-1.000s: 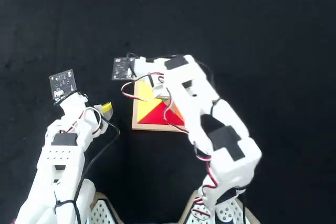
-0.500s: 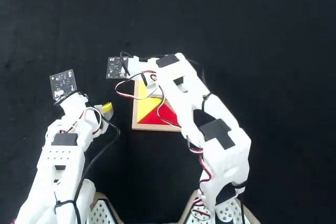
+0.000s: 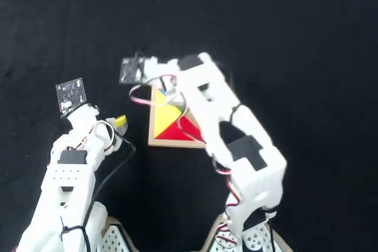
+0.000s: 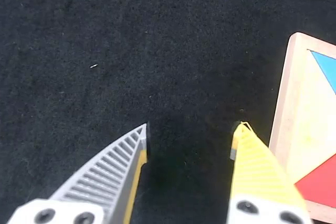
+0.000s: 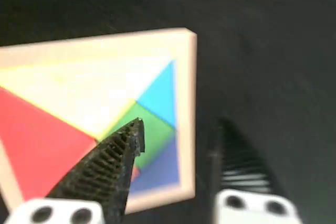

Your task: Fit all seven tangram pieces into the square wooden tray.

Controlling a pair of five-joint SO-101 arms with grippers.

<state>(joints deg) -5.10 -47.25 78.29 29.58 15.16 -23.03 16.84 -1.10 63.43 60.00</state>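
The square wooden tray (image 3: 158, 141) lies mid-table with a yellow triangle (image 3: 164, 113) and a red triangle (image 3: 180, 127) showing beside the right arm (image 3: 201, 87), which stretches over it. In the right wrist view the tray (image 5: 187, 98) holds yellow (image 5: 79, 93), red (image 5: 42, 145), blue (image 5: 160, 93), green (image 5: 152, 132) and purple (image 5: 157, 174) pieces. My right gripper (image 5: 178, 129) is open, one black finger over the green piece, the other beyond the rim. My left gripper (image 4: 192, 129) is open and empty over the cloth beside the tray (image 4: 283, 93).
Black cloth covers the whole table. The left arm (image 3: 71, 163) rests at the near left, its yellow finger (image 3: 120, 122) a short way from the tray's left side. Cables and a chair base lie past the far edge.
The right arm has swung left and farther across the tray, now hiding the orange piece that showed at the tray's right. The left arm has not moved.
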